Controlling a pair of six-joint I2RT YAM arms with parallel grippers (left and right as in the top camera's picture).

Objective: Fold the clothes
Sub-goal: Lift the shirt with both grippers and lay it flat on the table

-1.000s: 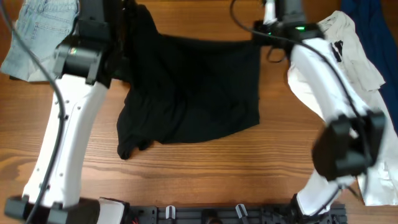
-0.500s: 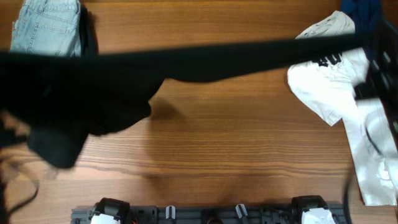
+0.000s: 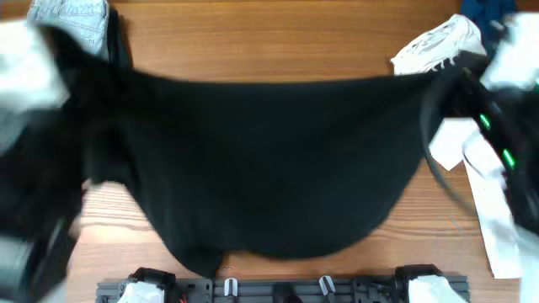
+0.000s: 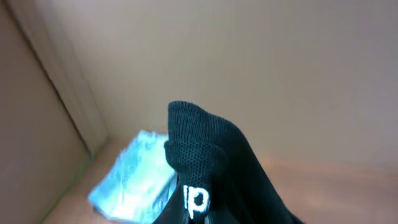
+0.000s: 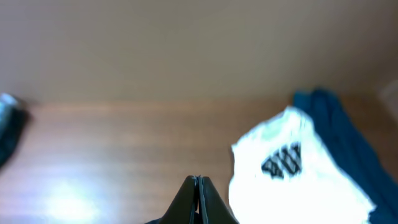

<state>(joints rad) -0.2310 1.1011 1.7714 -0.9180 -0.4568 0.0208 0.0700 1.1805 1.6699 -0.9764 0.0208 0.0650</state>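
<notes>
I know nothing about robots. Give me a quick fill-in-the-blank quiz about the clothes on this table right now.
1. The shirt stretched wide over the table is ___.
2. Its small logo is ___.
3. The jeans are light ___.
4. The navy garment lies beside the ___ tee.
Missing words: black; white; blue; white.

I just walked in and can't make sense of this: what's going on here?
Two robot arms hold a black fabric shirt stretched between them above the wooden table, the left tool and right tool each shut on an edge. Aside lie light-blue jeans, a white printed tee and a navy garment.
</notes>
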